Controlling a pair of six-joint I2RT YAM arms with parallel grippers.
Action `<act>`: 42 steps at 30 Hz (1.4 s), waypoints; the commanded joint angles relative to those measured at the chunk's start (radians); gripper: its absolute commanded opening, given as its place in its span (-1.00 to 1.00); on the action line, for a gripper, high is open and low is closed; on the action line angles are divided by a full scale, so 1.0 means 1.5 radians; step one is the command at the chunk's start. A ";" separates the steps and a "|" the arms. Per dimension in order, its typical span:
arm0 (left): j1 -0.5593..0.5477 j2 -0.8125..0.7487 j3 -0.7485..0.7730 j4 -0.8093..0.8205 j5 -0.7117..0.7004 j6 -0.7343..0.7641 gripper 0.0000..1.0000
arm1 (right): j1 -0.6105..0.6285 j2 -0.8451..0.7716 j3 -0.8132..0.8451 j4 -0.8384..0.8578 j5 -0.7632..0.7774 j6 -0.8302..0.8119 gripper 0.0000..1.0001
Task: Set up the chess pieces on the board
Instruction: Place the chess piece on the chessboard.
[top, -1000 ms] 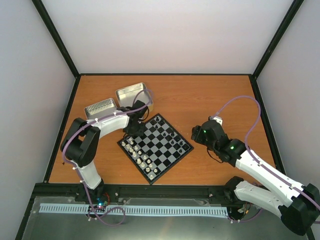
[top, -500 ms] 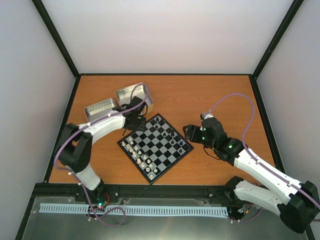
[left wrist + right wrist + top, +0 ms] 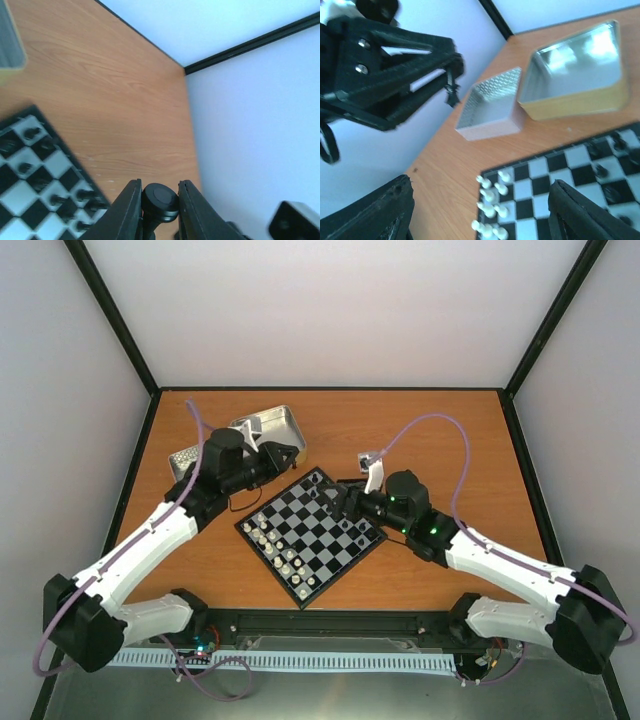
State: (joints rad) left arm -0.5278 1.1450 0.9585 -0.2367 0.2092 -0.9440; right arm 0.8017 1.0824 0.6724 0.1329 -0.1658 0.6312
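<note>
**Q:** Both arms have moved since the earlier view. What does each hold?

**A:** Left gripper [image 3: 158,192], raised off the board's [image 3: 322,532] far-left edge, is clamped on one black piece [image 3: 161,199], probably lifted high to be handed to the right gripper. Right gripper [image 3: 480,212], now advanced over the far-right edge, has its jaws wide apart and holds nothing.

**Q:** And the rest?

**A:** White pieces [image 3: 280,550] line the near-left edge and black pieces [image 3: 347,520] the far-right side. Two tins [image 3: 270,426] lie just beyond the far-left edge.

Board [image 3: 322,527] mid-table, chess pieces [image 3: 268,538] on it, two tins [image 3: 270,425] behind its left corner.
</note>
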 commanded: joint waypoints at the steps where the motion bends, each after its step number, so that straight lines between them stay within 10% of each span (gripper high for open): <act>1: 0.003 -0.033 -0.031 0.158 0.083 -0.197 -0.68 | 0.027 0.035 0.024 0.173 0.022 0.015 0.47; 13: 0.003 -0.074 -0.092 0.328 0.109 -0.443 -0.68 | 0.028 0.119 0.051 0.368 0.037 0.166 0.26; 42: 0.003 -0.070 -0.137 0.393 0.100 -0.502 -0.66 | 0.028 0.192 0.094 0.415 -0.011 0.245 -0.73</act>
State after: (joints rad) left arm -0.5274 1.0565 0.7574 0.3149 0.3557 -1.6825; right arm 0.8387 1.3670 0.7845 0.7376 -0.1944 0.9932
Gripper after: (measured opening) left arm 0.182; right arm 0.162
